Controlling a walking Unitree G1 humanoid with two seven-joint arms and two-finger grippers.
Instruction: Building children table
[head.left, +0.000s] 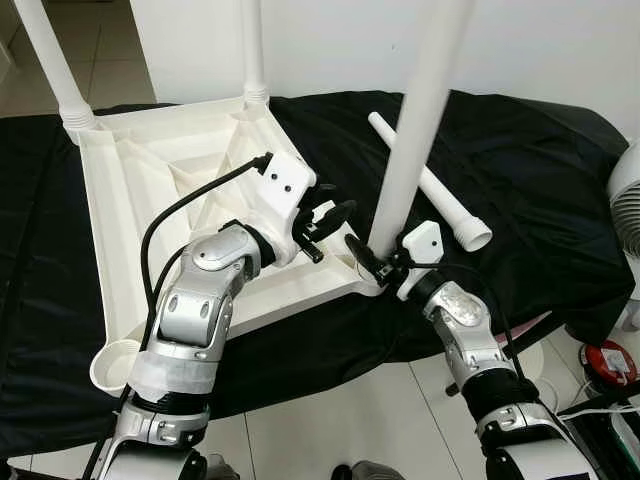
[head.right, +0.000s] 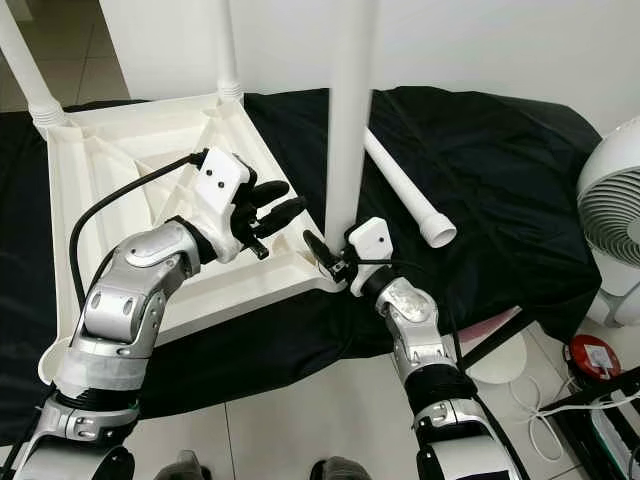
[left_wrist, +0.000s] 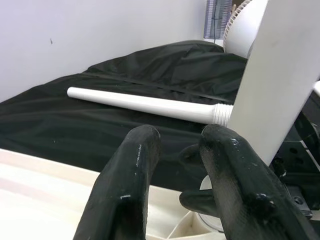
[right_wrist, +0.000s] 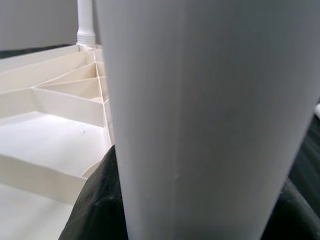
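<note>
The right gripper is clenched around the upright leg. The left gripper, released, hovers just beside it over the tabletop.

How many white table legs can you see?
4. Two legs stand in the tabletop's far corners, one upright at the near corner held by the right gripper, one lying loose on the black cloth.

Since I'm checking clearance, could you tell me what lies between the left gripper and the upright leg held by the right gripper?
Only a finger of the right gripper lies there: in the left eye view the left gripper hangs over the tabletop's rim, a gap short of the upright leg.
</note>
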